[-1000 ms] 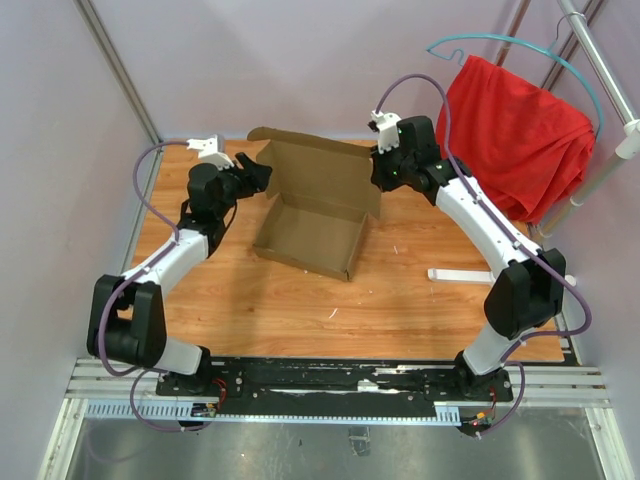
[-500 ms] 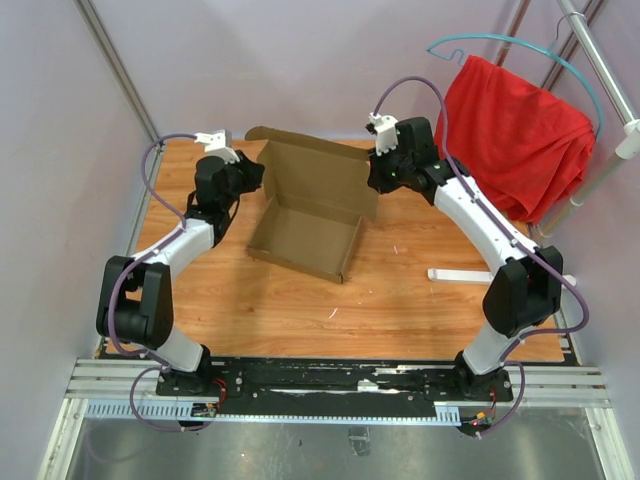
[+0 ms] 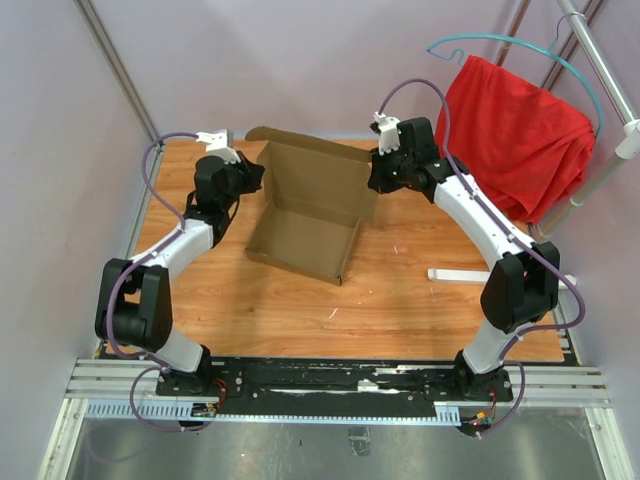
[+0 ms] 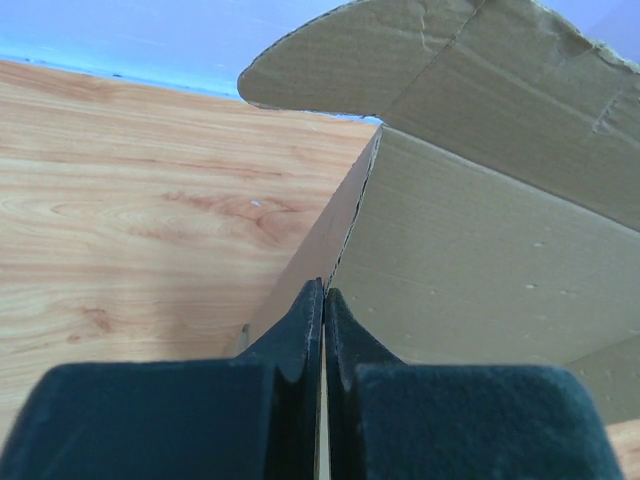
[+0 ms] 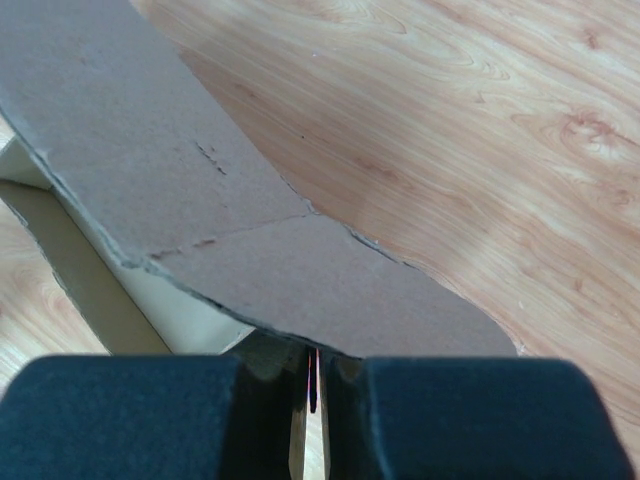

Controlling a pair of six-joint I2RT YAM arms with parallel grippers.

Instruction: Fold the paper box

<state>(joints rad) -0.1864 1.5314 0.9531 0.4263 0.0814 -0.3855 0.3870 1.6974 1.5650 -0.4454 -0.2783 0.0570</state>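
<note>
Left gripper (image 4: pixel 323 292) and right gripper (image 5: pixel 312 355) are each pinching the brown corrugated cardboard box (image 3: pixel 305 215) at the wooden worktop's (image 3: pixel 400 300) far edge. The clenched jaws are hiding the contact.

The left arm (image 3: pixel 185 240) rises from its base at the near edge of the counter (image 3: pixel 400 290), folds at an elbow by the left edge, and runs its forearm toward the far left corner, wrist turned inward. The left fingers (image 4: pixel 295 338) are pressed flat together, their tips against an edge of the paper box (image 3: pixel 310 200). The right arm (image 3: pixel 480 225) climbs from the near edge to a high elbow by the right edge, then stretches a long forearm diagonally toward the middle of the far edge. The right fingers (image 5: pixel 130 420) are pinched on a flap of the paper box, with only a thin slit between them.
</note>
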